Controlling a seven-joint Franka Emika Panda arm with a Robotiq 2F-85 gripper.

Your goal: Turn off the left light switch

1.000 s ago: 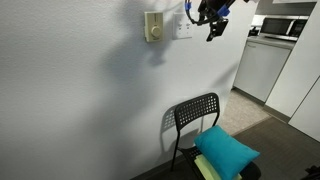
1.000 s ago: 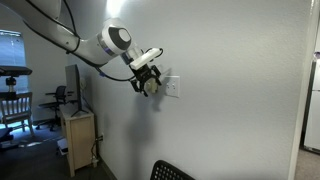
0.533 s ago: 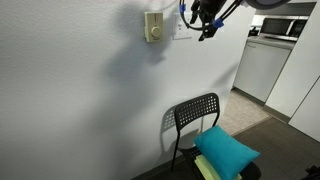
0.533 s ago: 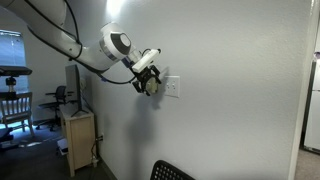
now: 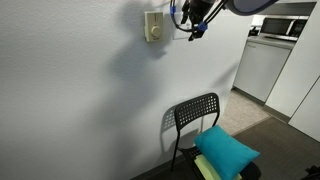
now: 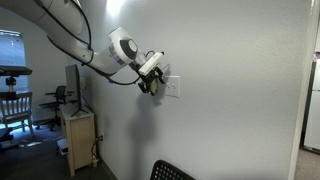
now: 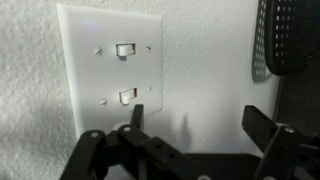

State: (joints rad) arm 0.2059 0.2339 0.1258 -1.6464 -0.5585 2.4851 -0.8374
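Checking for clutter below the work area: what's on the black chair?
A teal cushion lies on the black chair, with something yellow-green showing beneath it at the lower edge. Whatever else lies under them is covered and can't be seen.

White textured wall (image 5: 90, 100) behind a black perforated chair (image 5: 196, 112) bearing a teal cushion (image 5: 226, 150); dark floor (image 5: 290, 150). Wooden cabinet (image 6: 78, 140) near a bright window (image 6: 10, 48).

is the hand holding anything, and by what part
Nothing is held: the hand is open in front of the switch plate, with nothing between its fingers.
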